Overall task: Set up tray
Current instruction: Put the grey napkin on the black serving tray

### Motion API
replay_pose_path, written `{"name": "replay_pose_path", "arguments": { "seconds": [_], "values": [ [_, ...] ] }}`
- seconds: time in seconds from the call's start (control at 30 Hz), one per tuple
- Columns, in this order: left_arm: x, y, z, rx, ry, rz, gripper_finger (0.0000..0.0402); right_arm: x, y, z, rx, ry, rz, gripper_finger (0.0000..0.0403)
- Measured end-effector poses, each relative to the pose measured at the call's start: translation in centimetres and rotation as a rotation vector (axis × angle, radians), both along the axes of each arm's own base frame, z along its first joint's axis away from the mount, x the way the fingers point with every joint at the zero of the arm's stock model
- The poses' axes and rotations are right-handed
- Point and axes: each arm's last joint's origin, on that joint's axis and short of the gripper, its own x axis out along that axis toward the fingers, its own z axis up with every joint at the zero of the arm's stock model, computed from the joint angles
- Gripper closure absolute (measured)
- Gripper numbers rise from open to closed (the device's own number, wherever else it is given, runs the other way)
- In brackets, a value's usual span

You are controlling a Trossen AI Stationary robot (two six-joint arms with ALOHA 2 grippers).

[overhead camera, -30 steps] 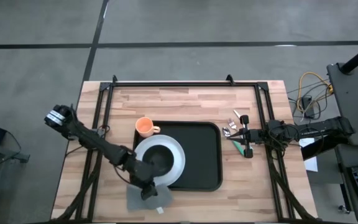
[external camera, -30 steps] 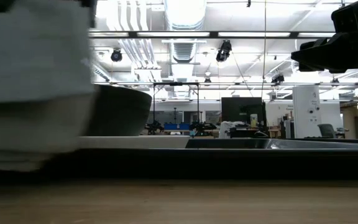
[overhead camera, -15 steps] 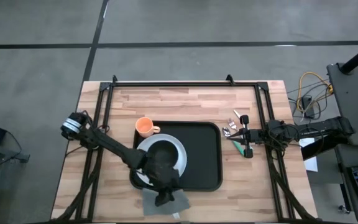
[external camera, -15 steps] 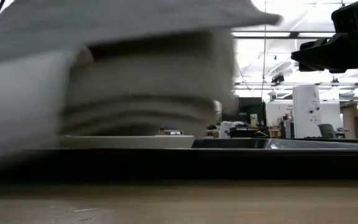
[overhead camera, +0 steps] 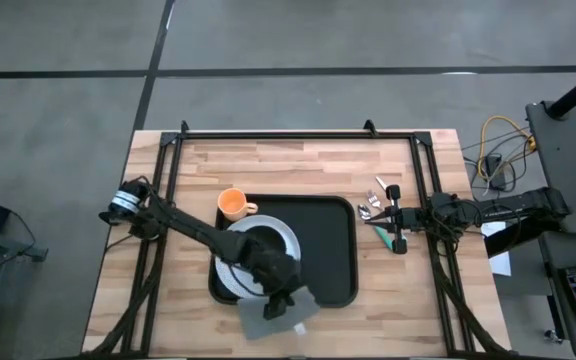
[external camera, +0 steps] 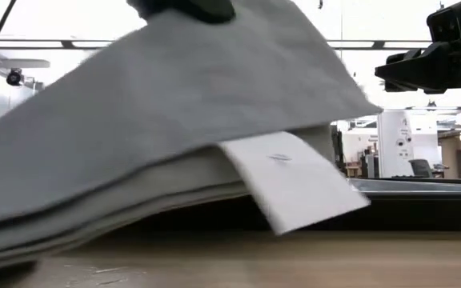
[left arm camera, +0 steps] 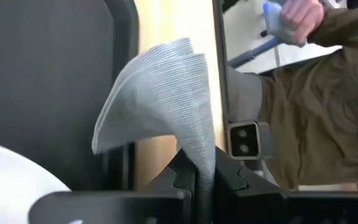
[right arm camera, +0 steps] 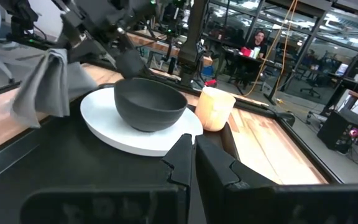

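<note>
A: Two grippers, only one busy. The left gripper [overhead camera: 286, 300] has its fingers clamped on a grey napkin [overhead camera: 280, 313], just off the near edge of the black tray [overhead camera: 330, 250]. From above, the cloth lies partly over the tray's near rim and partly over the wooden table [overhead camera: 298, 165].

B: The left wrist view adds something here: the napkin [left arm camera: 166, 106] rises from between the pinched fingers and fans out in loose folds, with the tray [left arm camera: 48, 81] dark behind it. A person in an olive sleeve shows past the table edge.

A: And the low view?

B: Mostly napkin [external camera: 158, 136]. It fills the picture, sagging toward the tabletop, and a white tag [external camera: 294, 180] sticks out from under it. The overhead view barely shows that tag.

A: On the tray?

B: A white plate [overhead camera: 230, 272] toward its left end with a dark bowl [overhead camera: 258, 250] on it. The right wrist view gives the bowl [right arm camera: 150, 102] sitting upright, and an orange cup [right arm camera: 214, 109] just beyond the plate; from above the cup [overhead camera: 233, 204] stands in the tray's far left corner.

A: The other arm?

B: The right gripper [overhead camera: 398, 222] waits beside the tray's right edge, fingers together on nothing, close to some small cutlery [overhead camera: 373, 205].
</note>
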Motion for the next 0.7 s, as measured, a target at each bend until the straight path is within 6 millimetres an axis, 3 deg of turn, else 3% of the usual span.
{"name": "replay_pose_path", "arguments": {
  "seconds": [0.33, 0.7],
  "values": [
    [1.9, 4.0, 0.3, 0.021, -0.17, 0.055, 0.0402, 0.0, 0.0, 0.0, 0.0, 0.0, 0.0, 0.0394],
    [3.1, 5.3, 1.2, 0.053, -0.33, 0.102, 0.0401, 0.0, 0.0, 0.0, 0.0, 0.0, 0.0, 0.0394]
  ]
}}
